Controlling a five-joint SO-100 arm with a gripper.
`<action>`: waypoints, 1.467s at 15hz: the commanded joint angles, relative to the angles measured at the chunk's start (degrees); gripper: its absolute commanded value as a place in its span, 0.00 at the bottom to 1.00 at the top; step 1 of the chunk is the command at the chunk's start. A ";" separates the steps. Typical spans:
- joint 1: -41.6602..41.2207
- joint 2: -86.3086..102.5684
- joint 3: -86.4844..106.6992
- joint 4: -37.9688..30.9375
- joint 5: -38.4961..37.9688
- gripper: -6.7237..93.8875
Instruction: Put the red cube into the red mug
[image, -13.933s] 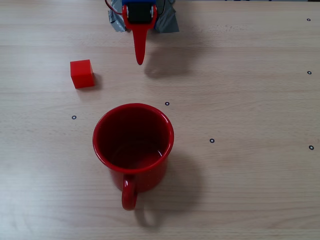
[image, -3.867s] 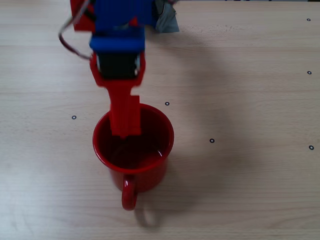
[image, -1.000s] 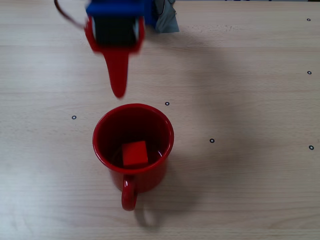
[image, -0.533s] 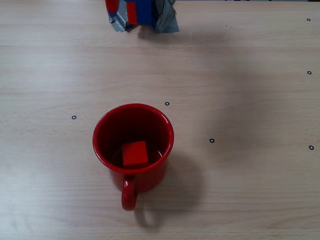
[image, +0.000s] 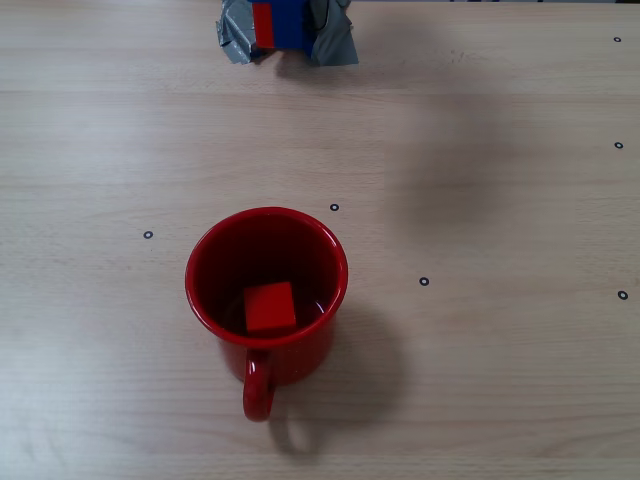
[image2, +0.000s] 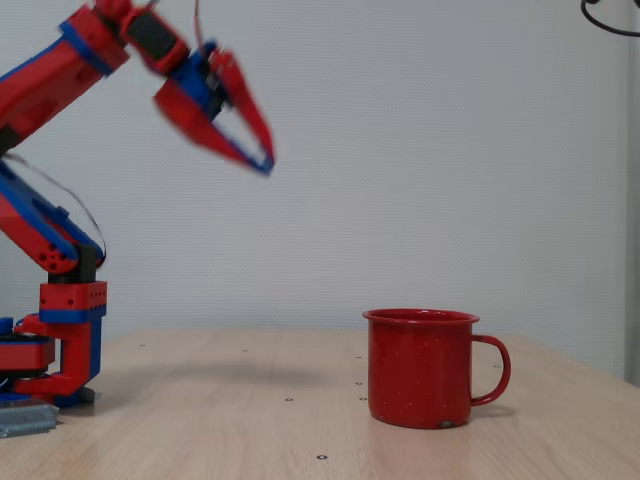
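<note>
Red cube lay on the bottom of the red mug, so the placing looked done. Raised well clear of the mug, the gripper held nothing, its fingers tapering together at the tips.

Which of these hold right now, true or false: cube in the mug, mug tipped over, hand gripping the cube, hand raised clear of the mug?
1. The red cube lies inside the red mug. True.
2. The mug is tipped on its side. False: it stands upright on the table.
3. The hand grips the cube. False: the hand holds nothing; its tips meet.
4. The hand is raised high, clear of the mug. True.
</note>
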 joint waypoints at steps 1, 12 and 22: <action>-1.76 8.44 9.76 -2.46 0.00 0.07; -4.75 46.14 64.16 -15.64 -0.18 0.07; -5.19 53.26 78.22 -20.39 1.41 0.09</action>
